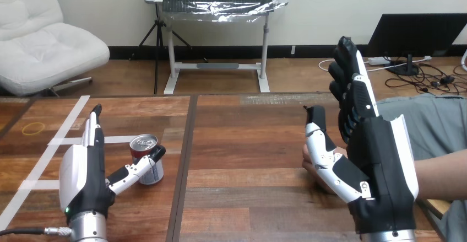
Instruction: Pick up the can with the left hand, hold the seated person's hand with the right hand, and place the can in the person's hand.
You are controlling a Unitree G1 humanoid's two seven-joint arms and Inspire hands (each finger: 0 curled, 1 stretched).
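The small red-and-silver metal can (142, 149) stands upright on the wooden surface (242, 143), just right of the left hand's (82, 167) fingers (94, 126). These lie straight and together, with only the spread thumb meeting its side. The right hand (380, 159) is well apart.

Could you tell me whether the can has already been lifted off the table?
No, the can stands upright on the table beside the left hand, whose fingers lie straight.

Lab: tape-marked wooden table (248, 143)
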